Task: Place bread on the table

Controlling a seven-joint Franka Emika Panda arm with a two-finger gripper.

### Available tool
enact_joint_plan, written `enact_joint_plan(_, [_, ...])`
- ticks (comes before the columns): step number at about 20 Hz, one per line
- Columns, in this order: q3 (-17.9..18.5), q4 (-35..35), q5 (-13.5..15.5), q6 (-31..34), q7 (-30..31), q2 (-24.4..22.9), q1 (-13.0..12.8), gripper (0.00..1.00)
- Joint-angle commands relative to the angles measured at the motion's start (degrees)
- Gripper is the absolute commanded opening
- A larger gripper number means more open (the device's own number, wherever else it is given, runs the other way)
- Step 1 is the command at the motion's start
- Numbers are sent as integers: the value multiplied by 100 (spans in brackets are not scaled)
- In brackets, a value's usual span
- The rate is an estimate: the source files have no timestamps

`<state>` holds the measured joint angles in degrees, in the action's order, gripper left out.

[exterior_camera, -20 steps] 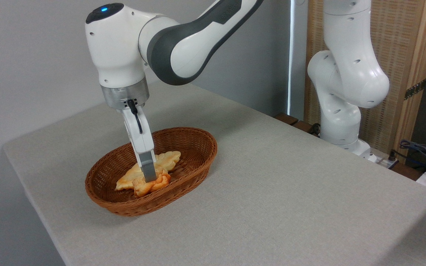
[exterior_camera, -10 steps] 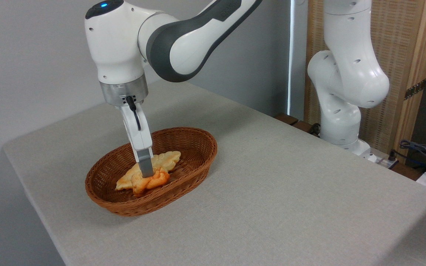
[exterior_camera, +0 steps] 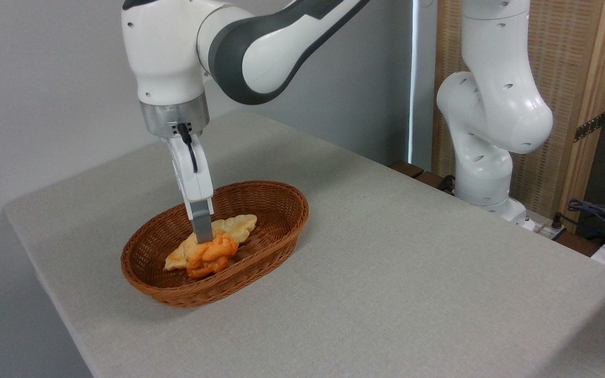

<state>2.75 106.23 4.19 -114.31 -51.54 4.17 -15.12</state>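
On the grey-beige counter sits an oval brown wicker basket holding two baked things: a pale, flat, leaf-shaped pastry and, overlapping its near side, the bread. The bread is a small, lumpy, golden-orange bun with lobed edges, inside the basket and tilted. The gripper points down with its grey finger closed against the bun's top, apparently gripping it
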Motion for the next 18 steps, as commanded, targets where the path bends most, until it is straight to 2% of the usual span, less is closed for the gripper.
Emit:
enact_joint_plan(1, [-11, 12, 56, 31, 21, -109, -17, 14])
enact_joint_plan(3, [-11, 12, 56, 31, 21, -109, -17, 2])
enact_joint_plan(4, [-3, 12, 56, 31, 13, -109, -17, 0])
enact_joint_plan(18, [-11, -5, 73, 31, 12, -205, -17, 0])
